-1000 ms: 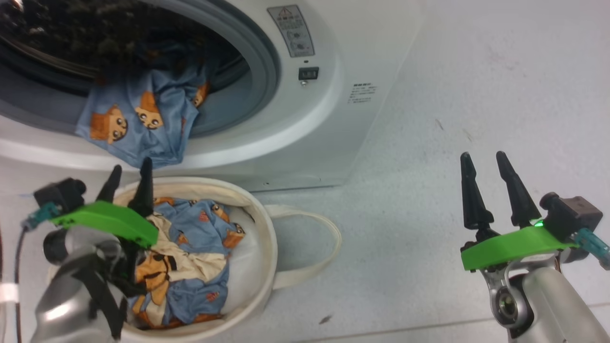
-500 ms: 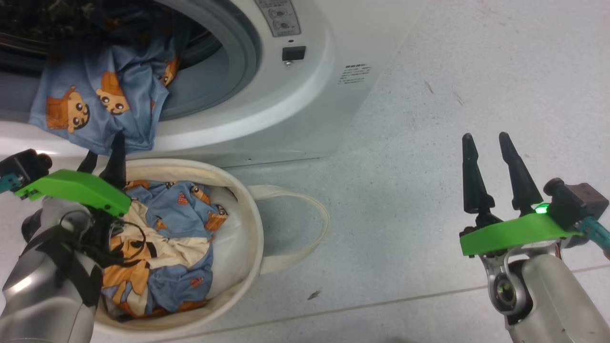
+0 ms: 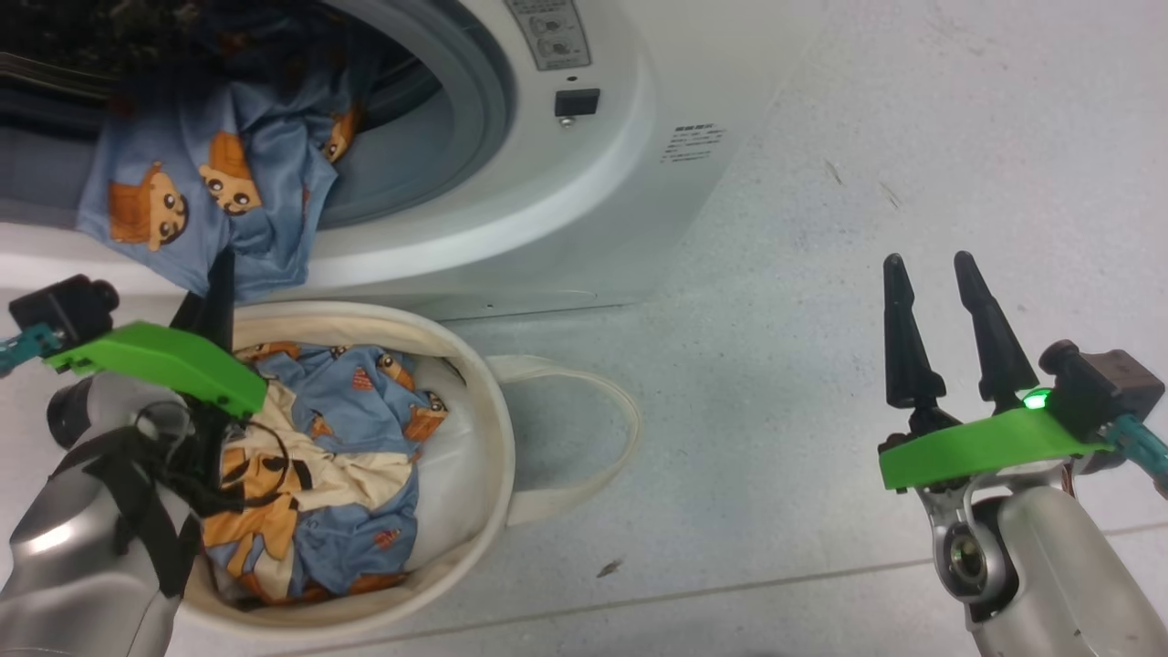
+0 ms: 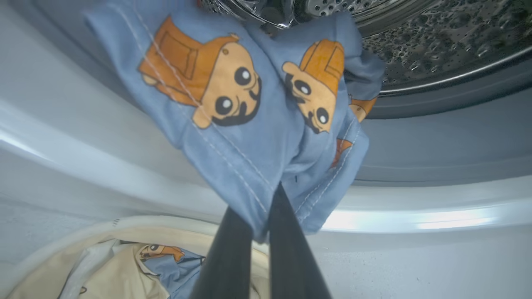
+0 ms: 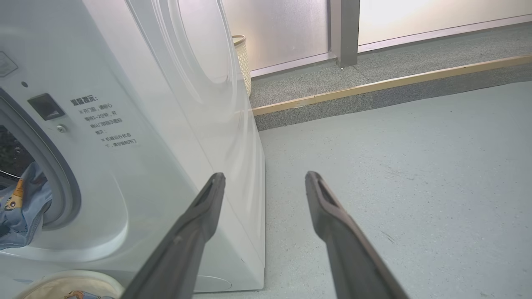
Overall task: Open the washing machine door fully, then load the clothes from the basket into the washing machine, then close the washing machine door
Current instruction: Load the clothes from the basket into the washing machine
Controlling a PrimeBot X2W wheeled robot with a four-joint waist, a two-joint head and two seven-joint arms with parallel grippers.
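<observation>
Pale grey floor (image 3: pixel 821 182), bare but for a white washing machine (image 3: pixel 620 164) with its mouth open and a round cloth basket (image 3: pixel 497 438) parked just below the opening, close enough for short lifts. Half in already: blue garment (image 4: pixel 232 137) printed with orange cartoon faces, draped from the drum (image 4: pixel 436 45) over the grey ring (image 4: pixel 436 141) and sagging toward the basket. Pinched at its lowest hem by the left gripper (image 4: pixel 255 203), fingers shut tight on the fabric, most likely to lift the dangling tail and push it inside so nothing gets trapped at closing. Heaped in the basket: more blue and cream clothes (image 3: pixel 347 474), waiting. Off to the side over bare floor, well apart from everything: right gripper (image 3: pixel 928 265), fingers spread, holding nothing, probably kept clear to leave room.
</observation>
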